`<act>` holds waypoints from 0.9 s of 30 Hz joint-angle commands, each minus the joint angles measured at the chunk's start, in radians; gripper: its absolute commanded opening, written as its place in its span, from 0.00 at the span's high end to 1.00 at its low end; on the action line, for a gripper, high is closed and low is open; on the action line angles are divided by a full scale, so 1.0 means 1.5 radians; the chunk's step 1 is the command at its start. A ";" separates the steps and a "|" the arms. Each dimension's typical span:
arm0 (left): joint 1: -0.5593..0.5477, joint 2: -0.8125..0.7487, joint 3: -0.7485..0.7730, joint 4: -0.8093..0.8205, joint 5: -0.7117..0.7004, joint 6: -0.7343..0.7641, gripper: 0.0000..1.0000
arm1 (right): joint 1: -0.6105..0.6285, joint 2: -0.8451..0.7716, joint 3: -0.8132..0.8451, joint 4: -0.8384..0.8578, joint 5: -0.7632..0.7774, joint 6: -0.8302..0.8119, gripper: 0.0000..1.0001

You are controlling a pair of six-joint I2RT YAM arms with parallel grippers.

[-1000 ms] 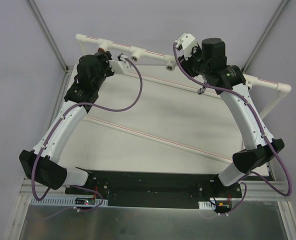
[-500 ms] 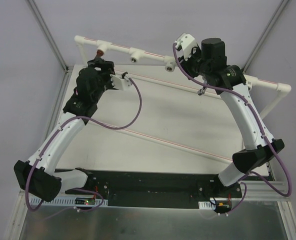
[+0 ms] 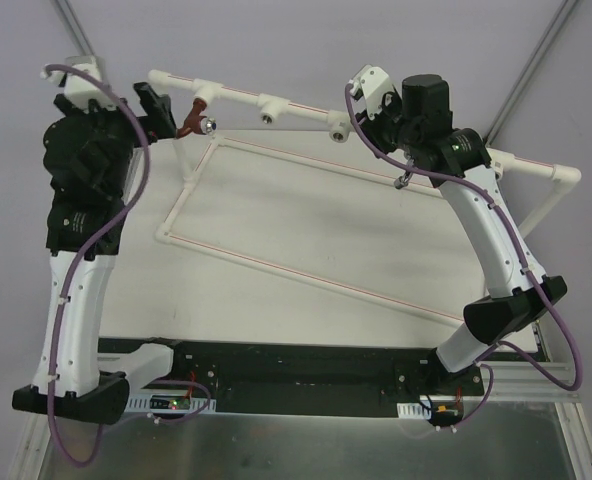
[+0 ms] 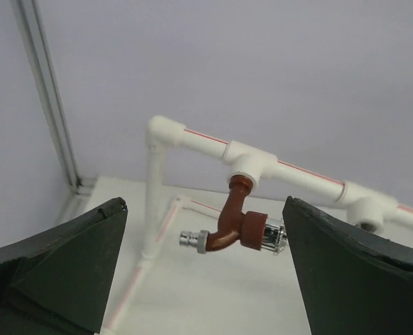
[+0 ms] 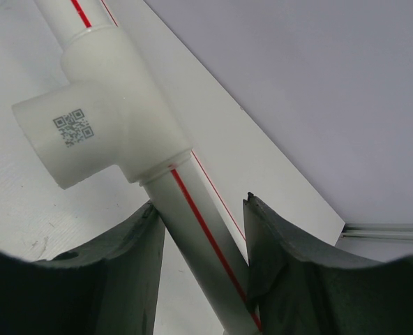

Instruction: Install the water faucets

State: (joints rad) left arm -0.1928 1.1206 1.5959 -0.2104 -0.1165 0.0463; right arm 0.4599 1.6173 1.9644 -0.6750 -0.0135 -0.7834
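Since the reddish-brown faucet [image 4: 236,225] is already seated by its upper end in the socket of the first tee fitting [image 4: 252,162] near the corner of the white pipe frame [image 3: 231,93], the step in hand is judged to be the clearing of the left arm so that the second tap can be fetched. The left gripper [image 4: 202,206] is seen spread wide, its fingers [image 4: 74,258] standing apart from the faucet on either side with nothing between them. The right gripper [image 5: 201,202] is pinched on the straight pipe run [image 5: 166,185] just beside another tee fitting [image 5: 102,125], whose socket is seen to be unfilled. For the retreat to be done well, the spread fingers should be drawn straight back from the faucet, so that neither its spout nor its clear knob is brushed and the thread is not disturbed. The right-hand hold should be held firm, since the frame is steadied by it. A silver-grey faucet cannot be picked out with certainty in these views, so it should be located before any reach is begun, and an open socket such as the middle tee [image 3: 267,108] should be chosen for it.
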 commanded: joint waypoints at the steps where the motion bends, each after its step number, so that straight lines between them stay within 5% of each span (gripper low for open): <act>1: 0.081 -0.035 -0.057 -0.058 0.059 -0.458 0.01 | 0.004 0.047 -0.014 -0.046 -0.020 0.092 1.00; 6: 0.145 -0.058 -0.168 0.008 0.132 -0.687 0.01 | 0.002 0.043 -0.021 -0.044 -0.024 0.091 1.00; 20: 0.148 0.036 -0.298 0.297 0.193 -0.935 0.04 | -0.003 0.020 -0.043 -0.040 -0.027 0.090 1.00; 27: 0.143 0.108 -0.307 0.433 0.227 -1.012 0.27 | -0.004 0.010 -0.055 -0.039 -0.019 0.087 1.00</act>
State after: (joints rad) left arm 0.0273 1.2564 1.1442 0.2348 0.1684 -1.3682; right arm 0.4557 1.5997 1.9350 -0.6498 -0.0227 -0.7849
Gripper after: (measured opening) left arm 0.804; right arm 0.517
